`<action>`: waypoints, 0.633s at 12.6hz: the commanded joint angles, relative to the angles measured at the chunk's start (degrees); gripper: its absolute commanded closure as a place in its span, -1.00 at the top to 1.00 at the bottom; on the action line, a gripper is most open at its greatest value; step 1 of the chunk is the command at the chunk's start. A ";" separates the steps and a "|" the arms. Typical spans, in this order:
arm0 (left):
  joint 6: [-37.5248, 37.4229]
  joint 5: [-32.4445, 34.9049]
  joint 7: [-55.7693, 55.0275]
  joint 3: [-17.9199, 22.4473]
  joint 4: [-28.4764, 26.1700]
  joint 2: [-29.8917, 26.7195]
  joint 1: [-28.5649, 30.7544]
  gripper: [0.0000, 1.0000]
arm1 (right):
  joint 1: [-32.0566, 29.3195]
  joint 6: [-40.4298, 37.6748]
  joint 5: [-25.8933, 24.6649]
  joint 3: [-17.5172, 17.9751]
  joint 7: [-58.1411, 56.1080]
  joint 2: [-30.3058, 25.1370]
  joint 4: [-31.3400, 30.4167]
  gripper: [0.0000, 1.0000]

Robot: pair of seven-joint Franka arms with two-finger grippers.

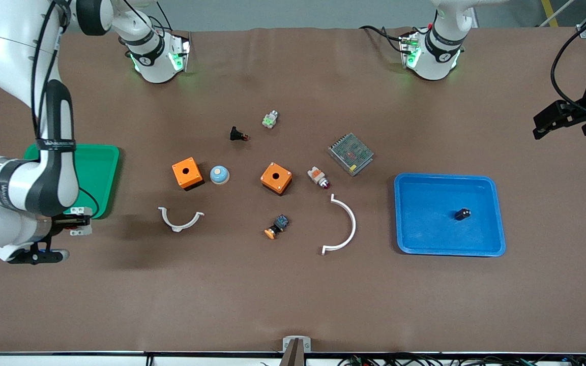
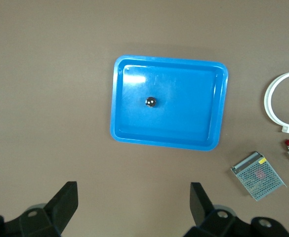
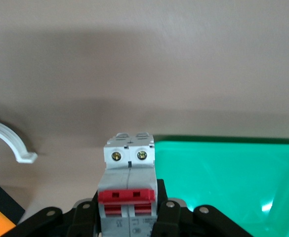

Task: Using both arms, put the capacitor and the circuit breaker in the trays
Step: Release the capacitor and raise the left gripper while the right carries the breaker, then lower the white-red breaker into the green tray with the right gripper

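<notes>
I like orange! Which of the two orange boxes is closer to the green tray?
The orange box beside the pale blue dome button, toward the right arm's end, is closer to the green tray.

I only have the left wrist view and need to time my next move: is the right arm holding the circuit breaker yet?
Observer: Yes. The right gripper is shut on the circuit breaker.
Operator: Is it in a tray?
Observer: No. It hangs in the air by the edge of a green tray at the right arm's end of the table.
Operator: Where does my gripper sit overall?
Observer: The left gripper is up over the table at the left arm's end, not over the blue tray.
</notes>
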 commanded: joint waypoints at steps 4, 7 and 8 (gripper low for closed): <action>-3.44 -1.02 0.81 6.79 -2.80 -5.14 -9.00 1.00 | -4.17 13.28 -1.57 -1.77 -15.47 -6.55 -17.15 -0.93; -1.08 -1.89 0.63 6.63 -2.80 -3.91 -9.10 1.00 | -8.83 13.38 -1.57 -1.86 -23.47 -7.25 -19.43 -0.93; -0.98 -2.86 0.54 6.54 -2.71 -3.91 -9.01 1.00 | -9.71 13.55 -1.66 -1.86 -24.54 -7.77 -20.23 -0.92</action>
